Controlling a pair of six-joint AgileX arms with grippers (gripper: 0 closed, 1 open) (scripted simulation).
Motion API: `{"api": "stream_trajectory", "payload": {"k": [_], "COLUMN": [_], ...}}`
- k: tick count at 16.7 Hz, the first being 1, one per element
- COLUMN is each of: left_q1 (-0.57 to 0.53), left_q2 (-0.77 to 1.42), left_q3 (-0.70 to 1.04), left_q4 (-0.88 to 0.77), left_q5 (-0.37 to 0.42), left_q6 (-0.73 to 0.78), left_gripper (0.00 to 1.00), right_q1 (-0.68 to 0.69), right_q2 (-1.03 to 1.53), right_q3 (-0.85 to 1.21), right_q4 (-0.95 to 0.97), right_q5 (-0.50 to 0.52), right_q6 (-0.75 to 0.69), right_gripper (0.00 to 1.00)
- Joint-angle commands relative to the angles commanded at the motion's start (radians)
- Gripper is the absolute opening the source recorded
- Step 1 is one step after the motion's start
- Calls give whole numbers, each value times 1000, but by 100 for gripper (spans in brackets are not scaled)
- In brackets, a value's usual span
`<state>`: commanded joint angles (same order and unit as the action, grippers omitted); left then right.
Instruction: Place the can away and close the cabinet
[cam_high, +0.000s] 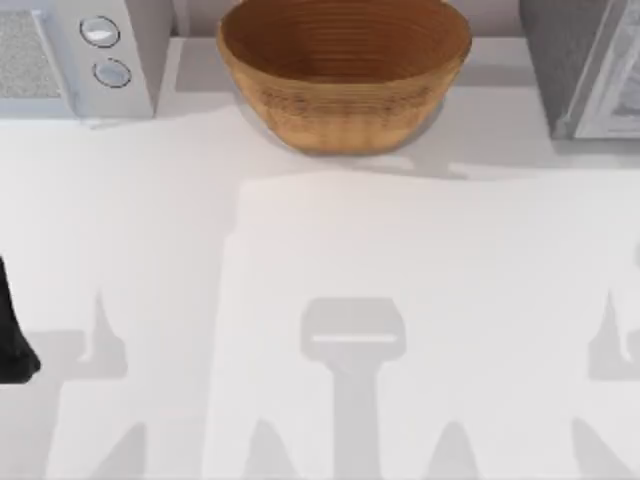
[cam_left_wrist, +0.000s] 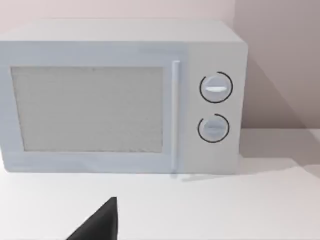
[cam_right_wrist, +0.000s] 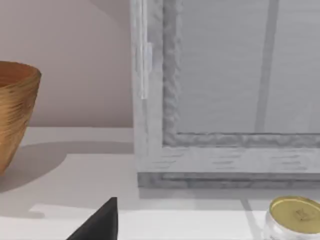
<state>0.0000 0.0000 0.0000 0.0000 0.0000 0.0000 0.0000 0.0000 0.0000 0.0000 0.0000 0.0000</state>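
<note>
Two arms sit low at the near edge, neither yet engaged. At the table's far left stands the microwave (cam_high: 75, 55), door closed, with the left arm (cam_high: 12, 330) a dark shape at the left edge near it; a dark fingertip of the left gripper (cam_left_wrist: 100, 222) pokes into its wrist view, and I cannot tell whether the fingers are spread or pressed together. In the middle, at the back, sits the woven basket (cam_high: 345, 70). At the far right stands the cabinet (cam_high: 585, 65), its front seen close in the right wrist view. The can (cam_right_wrist: 295, 215), gold-topped, rests on the table just in front of the cabinet's base. A dark fingertip of the right gripper (cam_right_wrist: 100, 222) shows there too; its state I likewise cannot tell.

Judging by position, the right arm should take the can: centre the fingers over it, descend squarely, grip the body below the rim, and lift clear of the cabinet's lower frame before moving inward.
</note>
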Motion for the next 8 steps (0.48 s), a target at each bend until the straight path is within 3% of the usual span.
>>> {"api": "stream_trajectory", "payload": {"k": [4, 8], "left_q1": [0, 0], "left_q2": [0, 0], "left_q3": [0, 0], "left_q4": [0, 0], "left_q5": [0, 0], "left_q6": [0, 0], "left_gripper": [100, 100], "right_q1": [-3, -26], "right_q2": [27, 191], "right_q3": [5, 29], "right_q4": [25, 169], "right_q5": [-6, -38], "right_q6": [1, 0], "right_gripper": [100, 100]}}
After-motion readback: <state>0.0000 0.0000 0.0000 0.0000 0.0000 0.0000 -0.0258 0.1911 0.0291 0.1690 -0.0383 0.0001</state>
